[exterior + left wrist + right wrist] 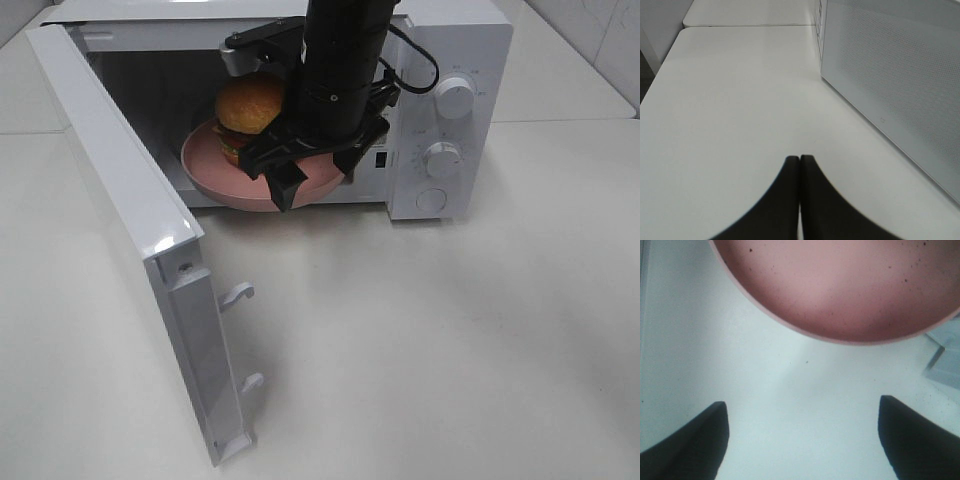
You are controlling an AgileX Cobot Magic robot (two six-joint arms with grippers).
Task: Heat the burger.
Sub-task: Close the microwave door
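The burger (pixel 247 112), with a golden-brown bun and green and red layers, sits on a pink round plate (pixel 215 165) inside the open white microwave (pixel 450 40). My right gripper (pixel 315 178) hangs open just in front of the plate's near rim, holding nothing. In the right wrist view its two dark fingertips (pixel 690 445) stand wide apart below the pink plate (pixel 840 285), with bare white surface between them. The left gripper (pixel 800 165) is shut, fingers pressed together over the white table beside the microwave's side wall (pixel 890 75). The burger is out of both wrist views.
The microwave door (pixel 130 220) swings wide open toward the front left, with two latch hooks (pixel 240 295) on its edge. Control knobs (pixel 455 97) sit on the right panel. White tabletop (pixel 450 340) spreads in front of the microwave.
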